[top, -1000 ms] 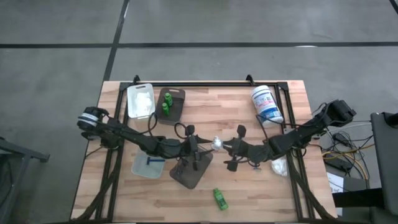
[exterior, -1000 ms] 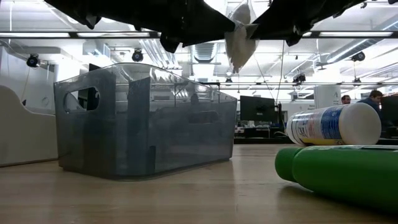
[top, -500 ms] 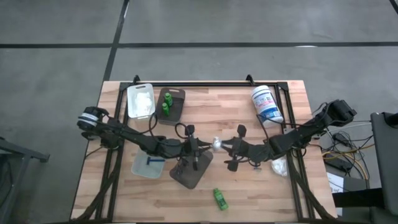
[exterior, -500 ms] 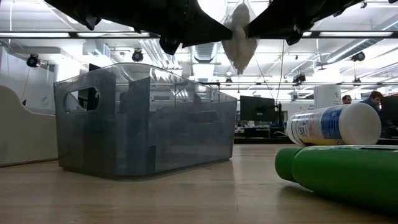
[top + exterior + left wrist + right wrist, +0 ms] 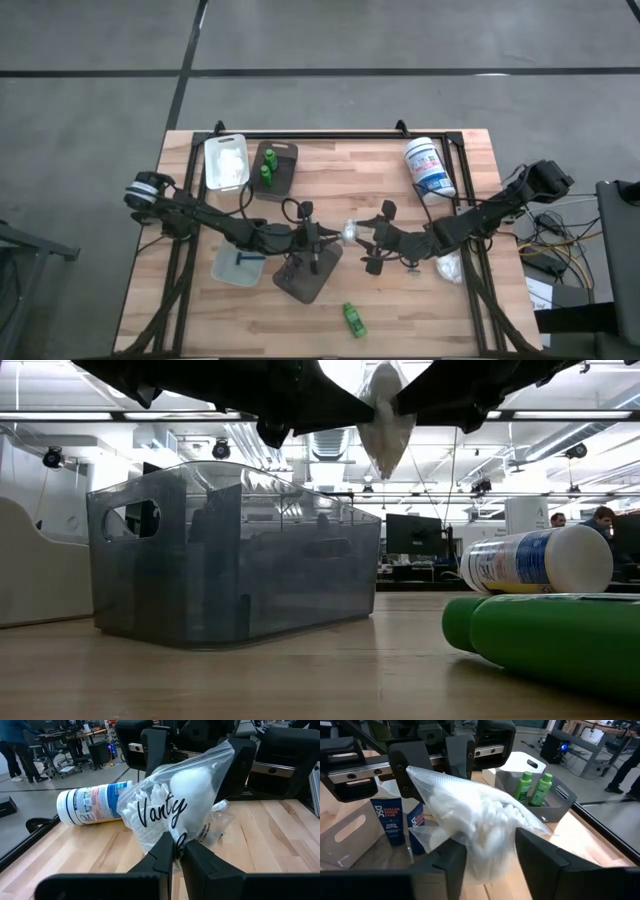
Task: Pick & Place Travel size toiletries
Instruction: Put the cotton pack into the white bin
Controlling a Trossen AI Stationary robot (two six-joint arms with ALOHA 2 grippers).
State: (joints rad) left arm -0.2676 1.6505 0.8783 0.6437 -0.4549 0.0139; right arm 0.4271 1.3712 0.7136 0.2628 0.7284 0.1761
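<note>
Packet (image 5: 172,807) of white cotton swabs, a clear zip bag printed with dark script, hangs above mid-table between both arms. Left gripper (image 5: 176,851) pinches its lower edge tight; right gripper (image 5: 487,857) has its fingers spread around the bag's other end.

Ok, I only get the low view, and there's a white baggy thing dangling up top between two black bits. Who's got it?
Observer: The left end effector is pinched shut on one edge of the white packet.
Operator: And the other arm?
Observer: The right end effector stands open around the packet's other end and does not look to be squeezing it.
Operator: What's inside?
Observer: Cotton swabs and white puffs, in a clear bag with black writing.
Operator: Where are the other green bottles?
Observer: Two green bottles stand in a dark tray at the table's back left.
</note>
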